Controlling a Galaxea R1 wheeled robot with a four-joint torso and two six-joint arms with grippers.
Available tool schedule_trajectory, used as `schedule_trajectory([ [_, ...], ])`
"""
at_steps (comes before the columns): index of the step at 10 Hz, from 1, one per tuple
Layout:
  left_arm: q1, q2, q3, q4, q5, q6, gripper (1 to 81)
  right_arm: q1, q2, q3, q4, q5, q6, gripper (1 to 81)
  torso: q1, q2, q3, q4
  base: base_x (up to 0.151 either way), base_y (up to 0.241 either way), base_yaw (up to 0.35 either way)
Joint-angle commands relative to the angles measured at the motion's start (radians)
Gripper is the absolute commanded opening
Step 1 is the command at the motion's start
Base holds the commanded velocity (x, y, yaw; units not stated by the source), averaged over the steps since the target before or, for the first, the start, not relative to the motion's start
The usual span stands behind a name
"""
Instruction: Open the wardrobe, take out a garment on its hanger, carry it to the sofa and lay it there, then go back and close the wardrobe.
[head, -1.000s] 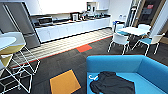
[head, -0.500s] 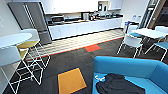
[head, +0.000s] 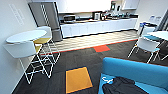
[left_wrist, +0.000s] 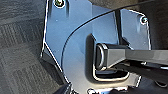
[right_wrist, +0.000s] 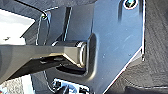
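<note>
The bright blue sofa (head: 135, 71) fills the lower right of the head view, its open seat toward me. On its seat lies the black garment (head: 123, 87), limp and crumpled. A pale bit of the hanger (head: 108, 80) pokes out at the garment's left edge. No gripper touches the garment. The wrist views show dark carpet beside the robot's own plate and bar.
A round white high table (head: 25, 36) with white-and-yellow wire stools (head: 41, 53) stands at the left wall. A kitchen counter (head: 97, 26) and steel fridge (head: 50, 17) line the far wall. White-and-teal chairs (head: 146, 46) and a table stand right. Orange carpet tiles (head: 77, 78) mark the dark floor.
The whole head view has shifted: the sofa and garment slid toward the lower right and the high table came more fully into view at left, so the camera has turned. The garment lies as before.
</note>
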Motion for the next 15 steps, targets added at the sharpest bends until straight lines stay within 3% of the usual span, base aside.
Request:
schedule_trajectory([
  [1, -0.019, -0.018, 0.003, -0.009, 0.058, -0.003, 81.1, 0.007, 0.015, -0.05, -0.009, -0.053, 0.001, 81.1, 0.0, 0.0, 0.0, 0.0, 0.0, 0.0, 0.29],
  [7, -0.022, -0.004, -0.006, 0.001, 0.061, -0.003, 81.1, 0.007, 0.101, -0.167, -0.009, -0.059, 0.003, 81.1, 0.0, 0.0, 0.0, 0.0, 0.0, 0.0, 0.29],
  [15, -0.024, 0.041, -0.069, 0.008, 0.069, -0.002, 81.1, 0.005, 0.115, -0.187, -0.012, -0.059, 0.003, 81.1, 0.0, 0.0, 0.0, 0.0, 0.0, 0.0, 0.29],
])
